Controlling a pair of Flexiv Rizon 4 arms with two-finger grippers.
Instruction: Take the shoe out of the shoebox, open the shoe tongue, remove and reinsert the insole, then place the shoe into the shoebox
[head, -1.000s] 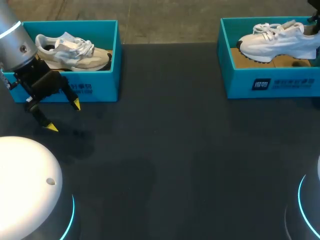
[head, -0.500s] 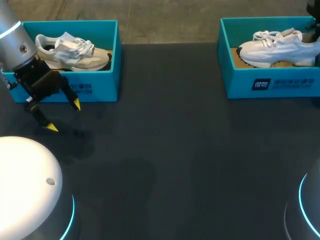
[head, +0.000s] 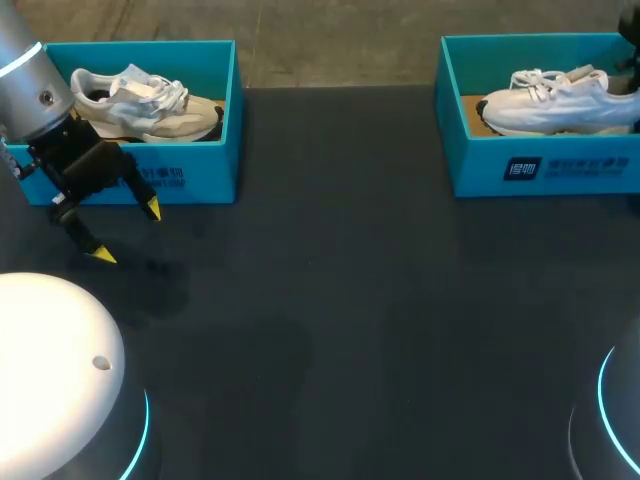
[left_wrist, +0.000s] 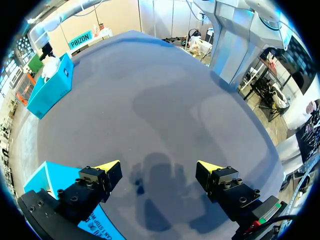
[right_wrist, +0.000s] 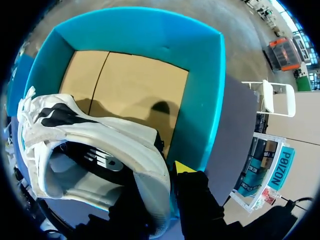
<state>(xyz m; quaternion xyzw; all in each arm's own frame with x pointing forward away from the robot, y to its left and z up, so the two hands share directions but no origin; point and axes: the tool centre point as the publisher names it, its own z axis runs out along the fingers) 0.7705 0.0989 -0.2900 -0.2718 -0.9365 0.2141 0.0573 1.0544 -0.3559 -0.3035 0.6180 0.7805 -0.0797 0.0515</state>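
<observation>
The white shoe (head: 560, 100) is being lowered upright into the right shoebox (head: 540, 165), with the toe toward the middle of the table (head: 350, 300) and the heel at the far right edge of the head view. In the right wrist view, the right pincer (right_wrist: 160, 185) sits at the heel of this shoe. One yellow-tipped finger is outside the heel wall and the other is hidden inside the shoe, so I judge it is clamped on the heel. The brown floor of the box is visible under and ahead of the shoe.

The left pincer (head: 126, 232) hangs above the bare table with its fingers wide apart and nothing between them, just in front of the left shoebox (head: 190, 175). A beige shoe (head: 145, 105) rests in that box, untouched.

About progress, the shoe is gripped and going down into the box. This fits the final placing, not the first lift. The tongue and the insole are not clear enough to judge. Only the rest of the lowering and the release remain.
</observation>
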